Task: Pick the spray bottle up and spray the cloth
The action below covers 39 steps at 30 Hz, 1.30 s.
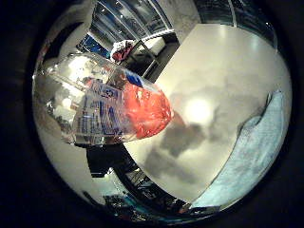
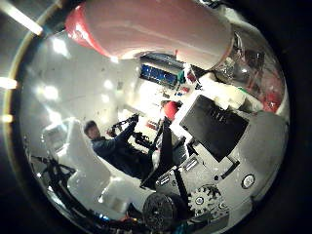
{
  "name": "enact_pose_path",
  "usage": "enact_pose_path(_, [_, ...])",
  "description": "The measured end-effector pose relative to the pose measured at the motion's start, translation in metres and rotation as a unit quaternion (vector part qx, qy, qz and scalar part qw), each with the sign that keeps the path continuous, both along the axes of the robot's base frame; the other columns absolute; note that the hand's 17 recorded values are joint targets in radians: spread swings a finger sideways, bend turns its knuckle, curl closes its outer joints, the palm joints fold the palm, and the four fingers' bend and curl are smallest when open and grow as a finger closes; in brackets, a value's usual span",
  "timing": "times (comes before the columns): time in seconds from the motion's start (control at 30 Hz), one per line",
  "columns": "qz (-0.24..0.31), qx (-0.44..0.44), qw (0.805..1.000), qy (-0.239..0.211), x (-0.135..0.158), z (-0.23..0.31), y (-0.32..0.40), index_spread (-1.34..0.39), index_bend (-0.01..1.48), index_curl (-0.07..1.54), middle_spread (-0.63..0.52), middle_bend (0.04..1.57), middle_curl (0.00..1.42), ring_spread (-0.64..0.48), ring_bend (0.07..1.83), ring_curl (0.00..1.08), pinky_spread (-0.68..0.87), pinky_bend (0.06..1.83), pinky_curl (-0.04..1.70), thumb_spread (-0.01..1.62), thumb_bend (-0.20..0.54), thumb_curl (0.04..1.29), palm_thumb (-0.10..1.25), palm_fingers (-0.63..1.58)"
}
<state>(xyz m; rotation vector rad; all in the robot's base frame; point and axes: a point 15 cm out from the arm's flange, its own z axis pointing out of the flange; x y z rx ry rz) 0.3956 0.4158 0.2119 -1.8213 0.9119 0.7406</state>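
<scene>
The spray bottle (image 1: 104, 104) is clear with a printed label and an orange-red part (image 1: 149, 111). It fills much of the right little finger side palm view, close to the palm, and sits above the white table (image 1: 223, 66), casting a shadow there. The pale blue cloth (image 1: 256, 152) lies flat on the table, away from the bottle. In the right thumb side palm view the bottle's red part (image 2: 146, 29) lies right against the palm. My hand's white and black fingers (image 2: 219, 132) curl beside it.
The table's edge (image 1: 142, 180) runs past dark furniture and shelving. Beyond the table's far edge stand a red and white object (image 1: 122, 47) and dark frames. The right thumb side palm view looks out at the lit room.
</scene>
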Motion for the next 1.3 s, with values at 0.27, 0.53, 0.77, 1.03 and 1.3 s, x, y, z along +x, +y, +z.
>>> enact_pose_path(0.27, [-0.003,-0.007,1.0,0.011,0.012,-0.024,0.001,-0.22,1.06,0.88,-0.09,1.31,0.67,-0.19,1.33,0.74,-0.19,0.95,1.3,0.66,-0.026,0.9,0.9,1.17])
enact_pose_path(0.53, [0.007,-0.019,1.0,0.016,0.012,-0.052,0.003,-0.24,0.95,0.81,-0.09,1.22,0.63,-0.16,1.28,0.63,-0.27,0.94,1.09,0.8,-0.023,0.82,0.87,1.21])
enact_pose_path(0.77, [0.024,-0.024,0.999,0.012,0.002,-0.062,0.01,-0.28,0.74,0.76,-0.1,1.16,0.6,-0.17,1.25,0.56,-0.37,0.93,0.9,0.85,-0.031,0.72,0.86,1.12])
enact_pose_path(1.03, [0.073,-0.07,0.995,-0.014,-0.011,-0.076,-0.003,-0.43,0.37,0.61,-0.12,0.67,0.44,-0.18,0.92,0.44,-0.27,0.8,0.81,0.99,-0.036,0.6,0.79,0.0])
enact_pose_path(1.3, [0.088,-0.103,0.99,-0.031,-0.007,-0.074,-0.021,-0.43,0.16,0.39,-0.01,0.31,0.32,-0.02,0.51,0.26,0.3,0.48,0.53,1.01,-0.03,0.45,0.71,-0.03])
